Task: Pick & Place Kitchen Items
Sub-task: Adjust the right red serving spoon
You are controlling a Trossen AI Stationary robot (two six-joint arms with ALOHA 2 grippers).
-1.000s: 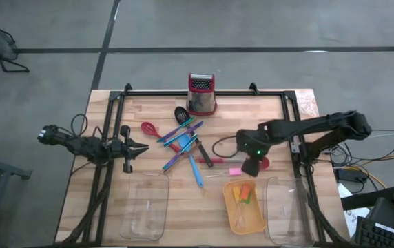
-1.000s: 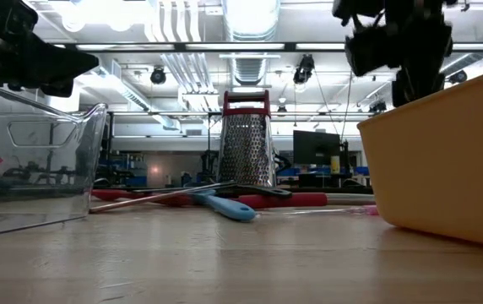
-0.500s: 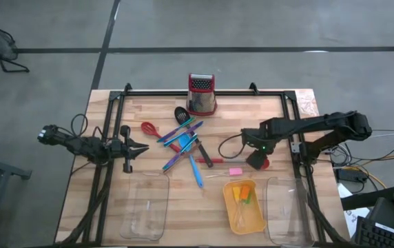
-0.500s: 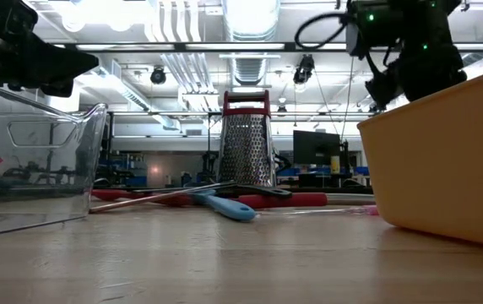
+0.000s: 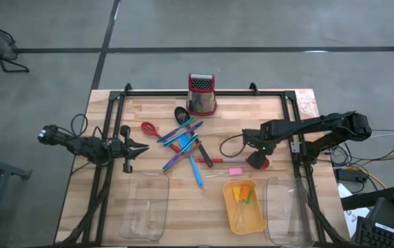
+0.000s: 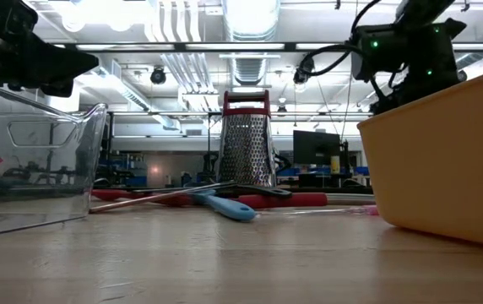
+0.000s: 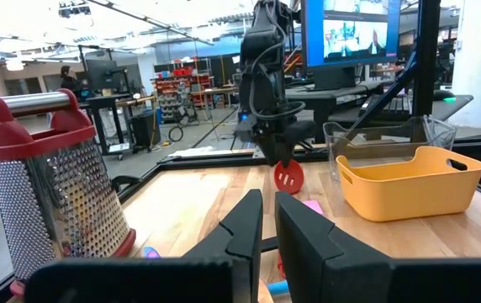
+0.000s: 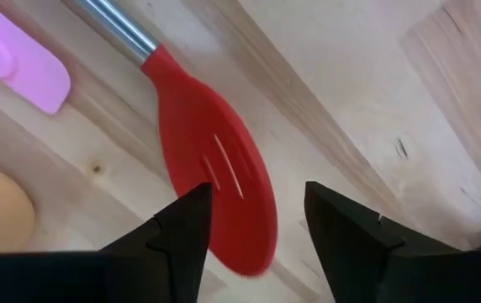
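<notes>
A red slotted spatula lies on the table at the right. Its head (image 8: 219, 181) (image 5: 263, 164) (image 7: 288, 177) is just below my right gripper (image 8: 257, 223) (image 5: 255, 160). That gripper points down and is open, one finger on each side above the head; no touch shows. The spatula's metal shaft (image 8: 114, 25) runs past a pink piece (image 8: 22, 63) (image 5: 235, 171). More long-handled spoons, spatulas and sticks lie heaped (image 5: 183, 142) mid-table. My left gripper (image 5: 144, 146) (image 7: 267, 223) waits level at the left, shut and empty.
A metal grater with a red top (image 5: 201, 94) stands at the far edge. An orange tray (image 5: 252, 227) holding small orange and green pieces sits near the front, between two clear trays (image 5: 145, 210) (image 5: 283, 210). A black cable (image 5: 226, 145) loops by the right arm.
My right gripper has come down and moved a little toward the table's far edge, away from the orange tray. It turned as it went and now stands over the red spatula's head. The spatula and the other things have stayed put.
</notes>
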